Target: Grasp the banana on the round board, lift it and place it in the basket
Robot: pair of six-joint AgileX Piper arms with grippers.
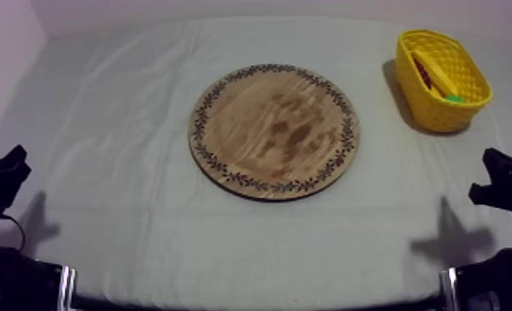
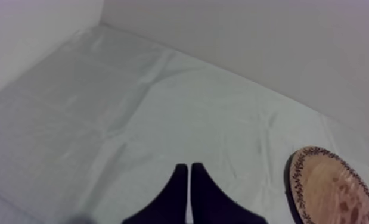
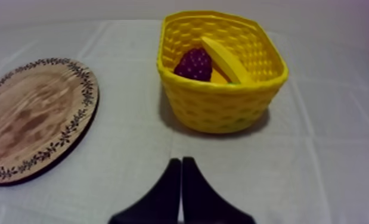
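Observation:
The round wooden board [image 1: 274,131] lies bare in the middle of the table. At the far right stands the yellow basket [image 1: 437,112]. The banana [image 1: 434,69] leans inside it, beside a dark bunch of grapes [image 1: 423,74]. The right wrist view looks at the basket [image 3: 222,101] from close by, with the banana [image 3: 225,59] resting against the grapes [image 3: 194,64]. My right gripper [image 3: 181,162] is shut on nothing, above the cloth in front of the basket. My left gripper [image 2: 190,168] is also shut on nothing, well left of the board [image 2: 332,190].
Something small and green [image 1: 453,98] lies in the basket's near end. Both arms sit low at the front corners, the left gripper [image 1: 11,161] and the right gripper [image 1: 495,175] apart from the board. Bare cloth surrounds the board [image 3: 31,116].

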